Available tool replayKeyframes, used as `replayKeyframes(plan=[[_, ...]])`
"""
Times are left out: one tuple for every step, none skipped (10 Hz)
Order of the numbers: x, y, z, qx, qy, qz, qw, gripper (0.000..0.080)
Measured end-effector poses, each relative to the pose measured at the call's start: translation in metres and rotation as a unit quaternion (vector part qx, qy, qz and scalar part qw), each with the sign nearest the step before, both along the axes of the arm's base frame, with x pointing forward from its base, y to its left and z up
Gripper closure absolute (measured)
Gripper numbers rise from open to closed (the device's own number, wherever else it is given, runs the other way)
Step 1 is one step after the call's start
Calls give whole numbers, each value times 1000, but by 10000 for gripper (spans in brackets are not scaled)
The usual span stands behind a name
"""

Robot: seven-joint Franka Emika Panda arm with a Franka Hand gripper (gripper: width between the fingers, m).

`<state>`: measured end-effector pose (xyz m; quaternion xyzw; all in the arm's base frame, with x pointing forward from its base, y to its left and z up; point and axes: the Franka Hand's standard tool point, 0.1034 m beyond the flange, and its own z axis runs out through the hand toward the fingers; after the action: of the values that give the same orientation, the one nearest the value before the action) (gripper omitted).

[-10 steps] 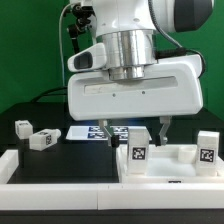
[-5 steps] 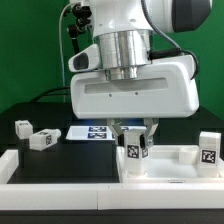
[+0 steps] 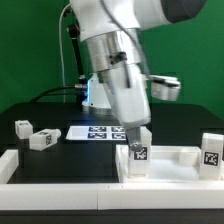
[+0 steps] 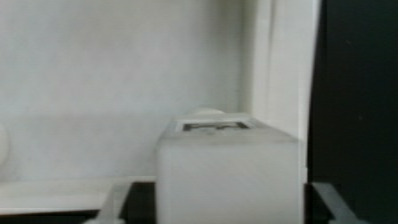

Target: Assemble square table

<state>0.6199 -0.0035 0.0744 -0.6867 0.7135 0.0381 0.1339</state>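
The fingers (image 4: 132,205) stand narrow, pressed against both flanks of a short white leg (image 4: 231,170). The gripper (image 3: 136,137) holds it upright with its tag facing outward, at the end of the table top (image 3: 186,158) on the exterior view's left, where the raised rim faces up. I cannot tell whether the leg's foot already touches the top, and any socket is hidden behind it.

In my judgement the step goes best if the leg is kept plumb and gripped firmly as it is twisted in. It should go straight down rather than sideways, since the arm leans over it and a tilt could jam it.

A spare leg (image 3: 210,150) stands at the top's other end. On the black table (image 3: 70,150) two more legs (image 3: 42,139) lie well apart from the work on the exterior view's left. The marker board (image 3: 98,132) lies further back, a long white rail (image 3: 60,168) runs along the near edge, and green cloth hangs behind — room enough
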Motion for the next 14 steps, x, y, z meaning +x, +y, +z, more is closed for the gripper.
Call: replayKeyframes(plan=[[0, 2, 0, 5, 7, -29, 1000, 506], [-1, 3, -1, 6, 10, -34, 999, 506], [-1, 2, -1, 3, 5, -17, 1000, 455], [-1, 3, -2, -4, 1, 1, 1000, 455], [0, 7, -4, -42, -26, 114, 992, 247], [0, 11, -4, -64, -45, 227, 971, 180], [-1, 15, -3, -63, -44, 247, 966, 180], [-1, 13, -4, -69, -53, 287, 954, 155], [-1, 13, -4, -73, -60, 319, 943, 151], [-1, 13, -4, -78, -65, 352, 930, 151], [-2, 13, -5, -107, -79, 482, 866, 150], [-2, 14, -6, -119, -89, 570, 808, 150], [-2, 11, -6, -122, -97, 613, 774, 150], [-2, 11, -6, -121, -96, 604, 781, 150]])
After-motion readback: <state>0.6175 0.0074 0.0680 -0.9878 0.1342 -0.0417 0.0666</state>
